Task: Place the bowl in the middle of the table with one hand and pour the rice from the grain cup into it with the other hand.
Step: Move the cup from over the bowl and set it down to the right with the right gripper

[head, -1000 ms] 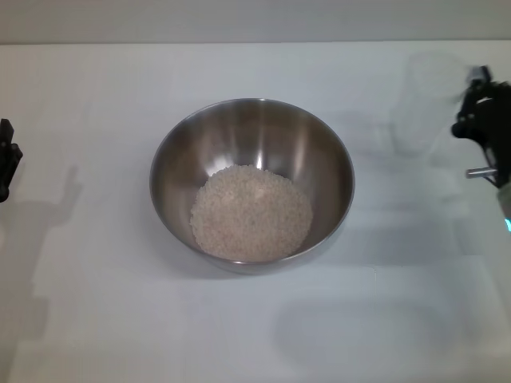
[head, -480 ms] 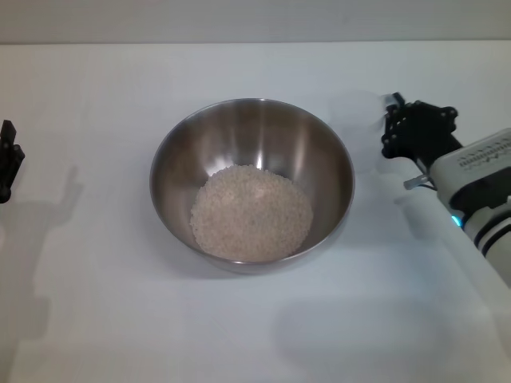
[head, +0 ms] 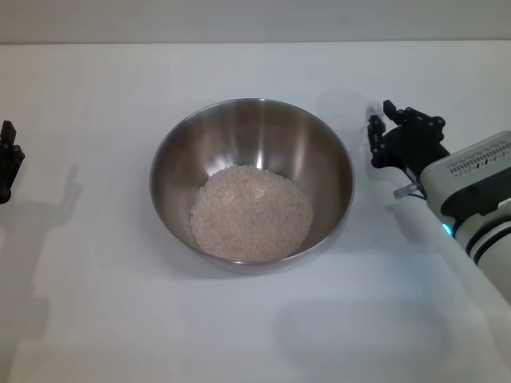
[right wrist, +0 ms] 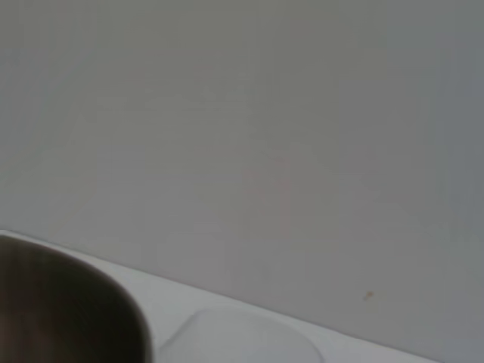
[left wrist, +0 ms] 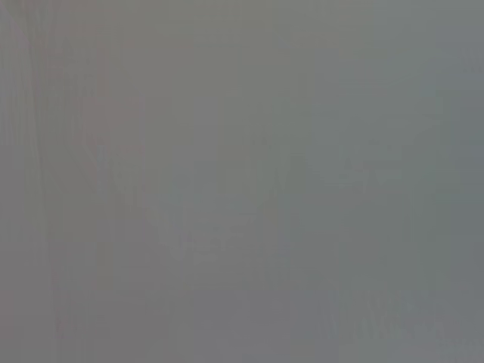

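Observation:
The steel bowl (head: 252, 136) stands in the middle of the white table (head: 120, 319) with a mound of rice (head: 251, 212) in its bottom. My right gripper (head: 378, 126) is just right of the bowl's rim, shut on the clear grain cup (head: 343, 112), which shows only faintly, looks upright and holds no visible rice. In the right wrist view the bowl's rim (right wrist: 76, 302) and the cup's rim (right wrist: 242, 336) show at the lower edge. My left gripper (head: 7, 159) is parked at the table's far left edge. The left wrist view shows only blank grey.
The white right arm (head: 475, 199) reaches in from the right side, over the table. Behind the table there is a plain pale wall (head: 255, 20).
My right gripper has carried the cup leftward from the far right edge to just beside the bowl's right rim. The bowl, rice and left arm have not moved.

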